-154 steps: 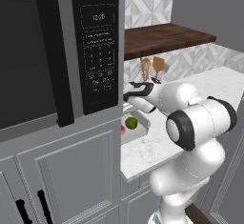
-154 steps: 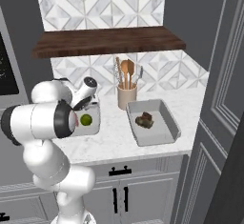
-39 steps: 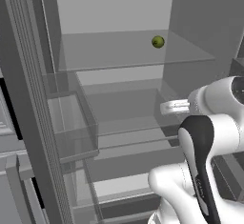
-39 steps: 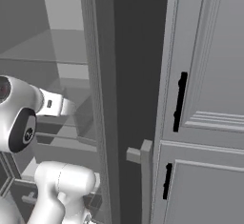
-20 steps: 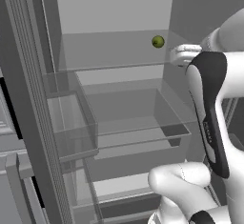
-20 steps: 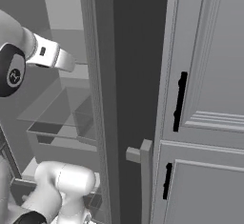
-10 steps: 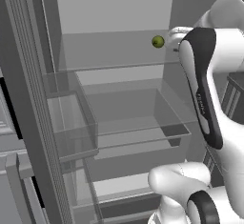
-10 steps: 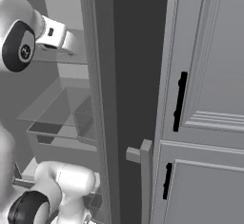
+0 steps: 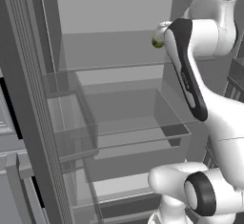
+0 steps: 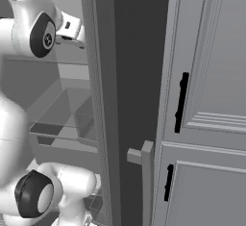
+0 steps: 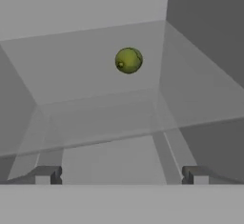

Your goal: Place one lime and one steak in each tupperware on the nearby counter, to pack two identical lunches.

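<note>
Swung up from the lower fridge shelf to the lime (image 11: 128, 60), claw (image 11: 121, 174) spread wide and empty, so pretty much set for the grab.

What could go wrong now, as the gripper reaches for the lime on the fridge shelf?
1. The lime is round and sits on a smooth glass shelf; a slight nudge from one finger could roll it toward the back wall, out of the grasp.
2. The open gripper is short of the lime and level with the shelf's front edge, so the fingers might strike that edge if they advance too low.
</note>
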{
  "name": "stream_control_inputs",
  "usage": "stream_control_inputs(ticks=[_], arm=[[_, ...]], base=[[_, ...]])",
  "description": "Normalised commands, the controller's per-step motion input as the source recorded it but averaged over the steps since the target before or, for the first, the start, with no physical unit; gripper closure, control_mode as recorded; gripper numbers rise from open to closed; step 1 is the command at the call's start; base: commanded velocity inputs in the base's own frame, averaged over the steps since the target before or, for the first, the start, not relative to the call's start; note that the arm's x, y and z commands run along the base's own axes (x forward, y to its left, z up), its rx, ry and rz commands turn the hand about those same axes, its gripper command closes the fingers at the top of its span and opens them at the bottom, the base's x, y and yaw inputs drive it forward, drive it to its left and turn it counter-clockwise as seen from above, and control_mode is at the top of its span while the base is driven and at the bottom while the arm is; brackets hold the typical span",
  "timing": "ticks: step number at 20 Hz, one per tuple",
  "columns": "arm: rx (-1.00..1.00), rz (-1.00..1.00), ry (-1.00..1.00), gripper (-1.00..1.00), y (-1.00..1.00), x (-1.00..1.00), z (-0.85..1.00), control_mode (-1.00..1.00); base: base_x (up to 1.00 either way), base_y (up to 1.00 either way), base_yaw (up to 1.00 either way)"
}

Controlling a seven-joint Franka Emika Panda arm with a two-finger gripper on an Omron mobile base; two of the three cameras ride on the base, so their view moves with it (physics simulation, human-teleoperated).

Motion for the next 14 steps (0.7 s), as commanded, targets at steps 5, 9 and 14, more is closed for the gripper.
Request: stream_control_inputs(ticks=[5,9,14], arm=[[0.0,0.0,0.0,-1.0,-0.21,0.8,-0.14,-1.0],[0.0,0.0,0.02,-1.0,-0.11,0.68,-0.28,-1.0],[0.0,0.0,0.01,-1.0,-0.14,0.67,-0.21,-1.0]], base=[[0.0,0.0,0.0],[0.0,0.0,0.0],[0.0,0.0,0.0]])
